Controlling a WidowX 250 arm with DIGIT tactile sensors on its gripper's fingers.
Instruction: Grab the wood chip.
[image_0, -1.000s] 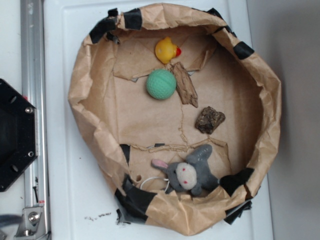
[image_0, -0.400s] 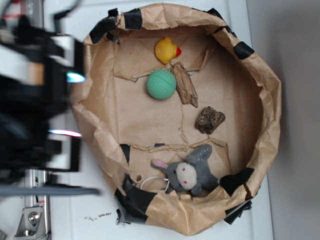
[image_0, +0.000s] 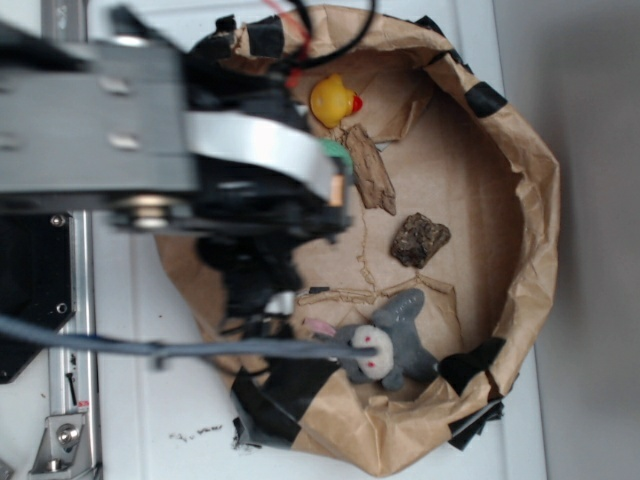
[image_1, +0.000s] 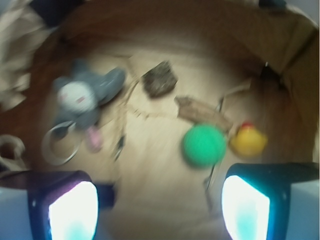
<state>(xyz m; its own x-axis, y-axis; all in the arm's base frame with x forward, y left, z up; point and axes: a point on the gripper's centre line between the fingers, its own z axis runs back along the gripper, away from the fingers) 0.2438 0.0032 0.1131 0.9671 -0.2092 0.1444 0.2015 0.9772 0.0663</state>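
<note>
The wood chip (image_0: 419, 240) is a dark, rough chunk lying right of centre on the floor of the brown paper bin (image_0: 535, 200). In the wrist view the wood chip (image_1: 159, 79) lies far ahead, midway across. My gripper (image_1: 160, 210) is open wide, its two lit fingers at the bottom corners with only bare paper between them. From outside, my blurred arm (image_0: 200, 150) hangs over the bin's left half and hides the fingers. The chip is well clear of the gripper.
A long tan strip of wood (image_0: 370, 168) lies just up-left of the chip. Close by sit a yellow rubber duck (image_0: 334, 100) and a green ball (image_1: 203, 145). A grey plush bunny (image_0: 388, 345) with a white ring (image_1: 61, 145) rests by the near wall. The bin's crumpled walls stand high.
My arm swung in from the left edge over the bin's left half, now covering most of the green ball. The objects have not moved.
</note>
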